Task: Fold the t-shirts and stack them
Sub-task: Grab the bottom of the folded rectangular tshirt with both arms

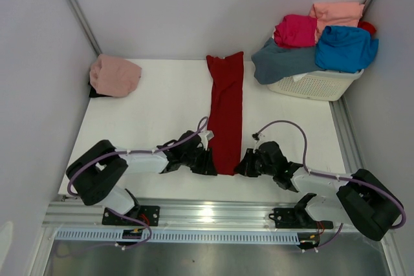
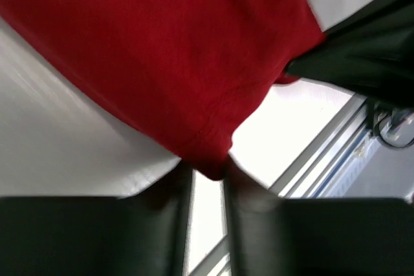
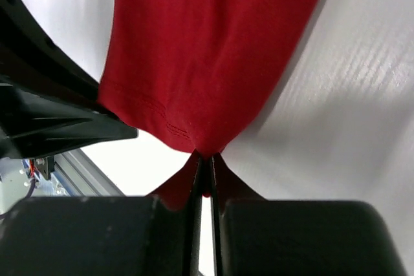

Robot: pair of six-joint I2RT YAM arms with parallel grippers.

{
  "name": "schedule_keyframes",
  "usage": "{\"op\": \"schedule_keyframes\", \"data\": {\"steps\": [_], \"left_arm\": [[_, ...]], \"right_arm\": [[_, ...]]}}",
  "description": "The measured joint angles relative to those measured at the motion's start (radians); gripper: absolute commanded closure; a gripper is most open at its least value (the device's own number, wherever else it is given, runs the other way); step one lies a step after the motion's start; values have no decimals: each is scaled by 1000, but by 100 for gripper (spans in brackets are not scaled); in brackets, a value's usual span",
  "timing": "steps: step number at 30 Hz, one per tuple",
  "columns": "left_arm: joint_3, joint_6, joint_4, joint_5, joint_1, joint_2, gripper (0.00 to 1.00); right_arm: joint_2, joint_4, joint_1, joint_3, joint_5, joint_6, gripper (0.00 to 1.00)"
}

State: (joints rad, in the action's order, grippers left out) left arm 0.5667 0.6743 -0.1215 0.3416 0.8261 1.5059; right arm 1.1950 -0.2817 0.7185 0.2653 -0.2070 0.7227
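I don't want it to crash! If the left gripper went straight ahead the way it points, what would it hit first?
The dark red t-shirt: the left gripper pinches its near corner, so it would push into that cloth. Just beyond sits the right gripper, likely next, though depth is unclear.

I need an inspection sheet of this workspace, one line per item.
Surface: white table, no stains seen.
Job's things: dark red t-shirt folded into a long strip at centre; pink t-shirt far left; grey-blue, magenta, salmon and blue t-shirts heaped on the basket, far right.
Clutter: dark item under the pink t-shirt, unclear.
Pincers: left pincer and right pincer each shut on a near corner of the strip.
Cables: purple cables loop along both arms.
Surroundings: plain walls; metal rail at near edge.
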Motion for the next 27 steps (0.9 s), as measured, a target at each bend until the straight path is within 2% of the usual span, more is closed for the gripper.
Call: {"op": "schedule_keyframes", "data": {"steps": [1,2,15,27], "left_arm": [[0,-7,12,6,0,5,96],[0,-11,23,12,0,7,99],[30,-52,163,2,0,-40,99],[51,-75,239,2,0,-99,99]], "right_arm": [[0,2,0,5,0,-3,96],[0,5,0,9,1,-7,98],[0,62,-1,66,3,-53,100],[-69,208,-1,136,-5,-107,100]]}}
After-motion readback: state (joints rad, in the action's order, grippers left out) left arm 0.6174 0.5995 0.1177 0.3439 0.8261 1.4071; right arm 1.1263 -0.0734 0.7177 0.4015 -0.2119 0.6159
